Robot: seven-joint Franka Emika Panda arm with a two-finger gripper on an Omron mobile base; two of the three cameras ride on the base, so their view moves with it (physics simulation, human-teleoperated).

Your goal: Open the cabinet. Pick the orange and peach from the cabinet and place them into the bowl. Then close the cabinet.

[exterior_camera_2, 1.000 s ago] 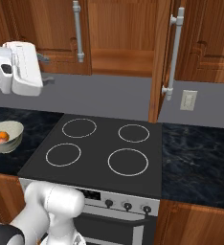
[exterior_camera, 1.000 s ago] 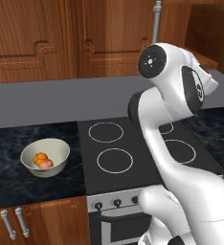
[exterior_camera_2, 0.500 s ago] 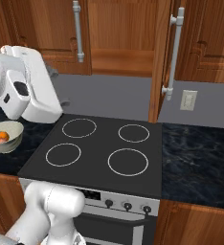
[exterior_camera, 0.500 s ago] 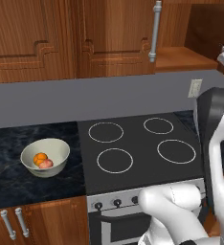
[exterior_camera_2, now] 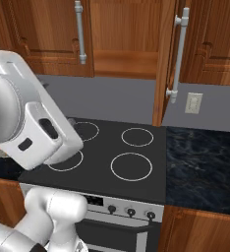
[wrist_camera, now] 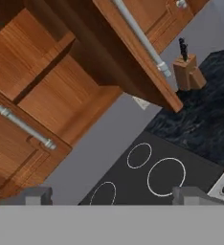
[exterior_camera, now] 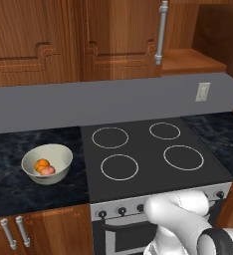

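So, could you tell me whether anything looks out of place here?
Only the cabinet: its right door stands wide open over the stove. The orange and peach lie in the bowl.

arm swung right (out of left base view), nearer right camera

Black four-ring stove [exterior_camera: 153, 149], wall outlet [exterior_camera_2: 193, 103], knife block [wrist_camera: 188, 72].

cabinet [exterior_camera_2: 127, 34]: reddish-brown wood, visible grain, satin finish
bar handle [exterior_camera_2: 179, 54]: brushed silver metal
bowl [exterior_camera: 47, 163]: cream-white, smooth, plain
stove top [exterior_camera: 153, 152]: black, smooth, matt
counter [exterior_camera_2: 203, 165]: dark marbled stone, polished
knife block [wrist_camera: 187, 72]: pale wood
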